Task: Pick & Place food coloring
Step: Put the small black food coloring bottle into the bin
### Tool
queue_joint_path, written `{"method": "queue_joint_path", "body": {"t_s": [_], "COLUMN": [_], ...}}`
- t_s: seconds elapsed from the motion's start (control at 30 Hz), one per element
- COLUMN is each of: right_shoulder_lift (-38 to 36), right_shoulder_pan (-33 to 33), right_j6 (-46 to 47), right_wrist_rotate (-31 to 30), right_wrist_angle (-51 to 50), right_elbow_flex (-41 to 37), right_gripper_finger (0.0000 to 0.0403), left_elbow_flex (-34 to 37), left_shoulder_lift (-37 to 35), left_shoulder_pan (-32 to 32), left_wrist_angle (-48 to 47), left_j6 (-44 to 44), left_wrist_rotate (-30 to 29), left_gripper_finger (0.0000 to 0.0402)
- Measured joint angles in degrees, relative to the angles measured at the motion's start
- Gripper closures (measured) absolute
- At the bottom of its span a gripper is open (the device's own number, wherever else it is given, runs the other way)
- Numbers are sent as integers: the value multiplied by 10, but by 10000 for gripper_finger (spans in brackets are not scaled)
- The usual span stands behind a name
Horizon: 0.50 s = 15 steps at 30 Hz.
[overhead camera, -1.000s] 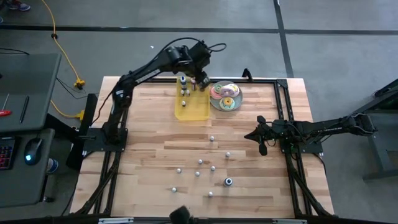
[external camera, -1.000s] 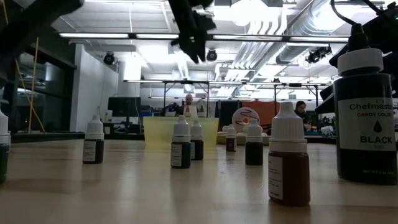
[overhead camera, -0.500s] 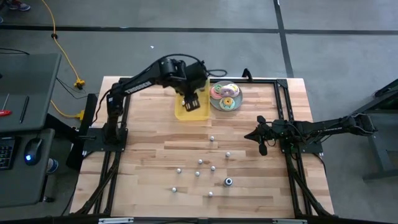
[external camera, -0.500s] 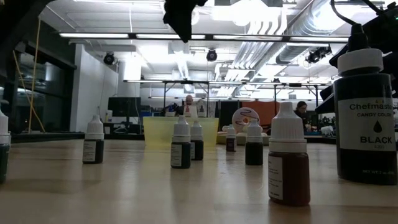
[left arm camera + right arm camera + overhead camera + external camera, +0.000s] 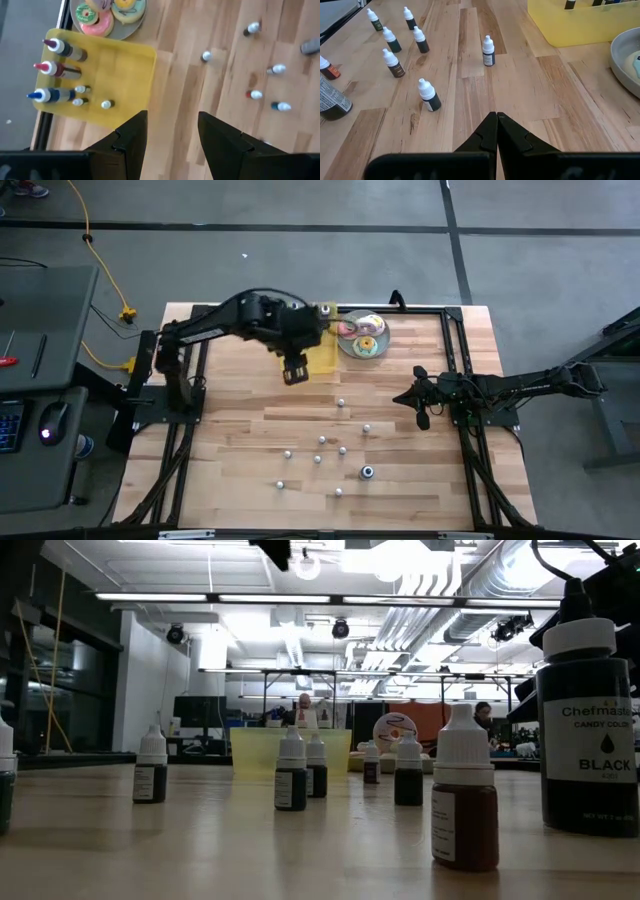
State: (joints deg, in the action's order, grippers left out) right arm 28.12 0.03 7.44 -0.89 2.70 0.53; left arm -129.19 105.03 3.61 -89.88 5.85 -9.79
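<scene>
**Left jaws empty over the counter by the tray**

The left gripper [image 5: 294,372] is held above the wooden counter [image 5: 240,430] at the near edge of the yellow tray [image 5: 322,360], its jaws parted with nothing between them. Six food coloring bottles [image 5: 60,68] are seen in the tray, next to the plate of doughnuts [image 5: 362,335]. The other bottles [image 5: 341,450] are scattered upright across the middle of the counter. The right gripper [image 5: 422,420] is parked at the right side, jaws closed and empty.
</scene>
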Motion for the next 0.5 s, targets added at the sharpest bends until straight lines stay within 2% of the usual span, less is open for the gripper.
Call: {"method": "queue_joint_path", "body": {"t_s": [0.13,0.27,0.37,0.5], "right_shoulder_lift": [0,0,0,0], "right_shoulder_pan": [0,0,0,0], "right_j6": [0,0,0,0], "right_wrist_rotate": [0,0,0,0], "right_wrist_angle": [1,1,0,1], "right_elbow_flex": [0,0,0,0], "right_gripper_finger": [402,402,402,402], "left_elbow_flex": [85,206,301,395], "left_shoulder_lift": [-46,-93,-120,-128], "left_shoulder_pan": [-22,-26,-25,-21], "left_wrist_angle": [20,139,264,380], "left_j6": [6,-7,-54,-149], "left_wrist_rotate": [-7,-1,49,110], "left_gripper_finger": [231,231,231,231]}}
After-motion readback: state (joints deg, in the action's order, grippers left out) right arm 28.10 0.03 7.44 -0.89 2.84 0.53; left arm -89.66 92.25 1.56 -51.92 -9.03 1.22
